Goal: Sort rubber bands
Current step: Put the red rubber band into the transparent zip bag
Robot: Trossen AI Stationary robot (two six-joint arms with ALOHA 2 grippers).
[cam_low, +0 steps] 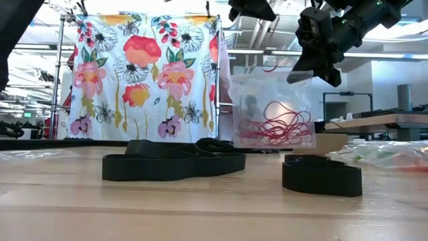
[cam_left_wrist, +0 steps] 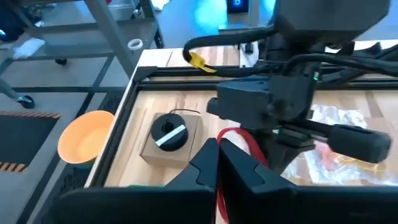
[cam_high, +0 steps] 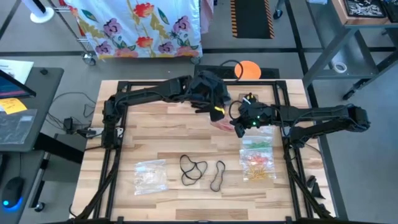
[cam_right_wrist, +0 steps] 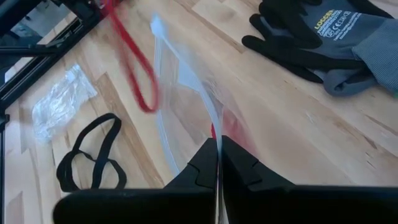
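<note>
Rubber bands: red (cam_low: 275, 127), inside raised clear bag (cam_low: 271, 107)
Right gripper (cam_right_wrist: 219, 163): clamped on bag
Left gripper (cam_left_wrist: 217, 163): closed on red band (cam_left_wrist: 239, 138) (partly hidden)
Glove (cam_right_wrist: 329, 37): reads "LOCCER"

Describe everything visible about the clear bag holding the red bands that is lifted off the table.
The clear plastic bag hangs upright in the air above the wooden table, touching nothing below. It is thin, see-through film with a zip-style top edge, and a tangle of red rubber bands sits in its lower half. The right pincer is shut on its top edge. One red band dangles at the opening, pinched in the shut left pincer.
</note>
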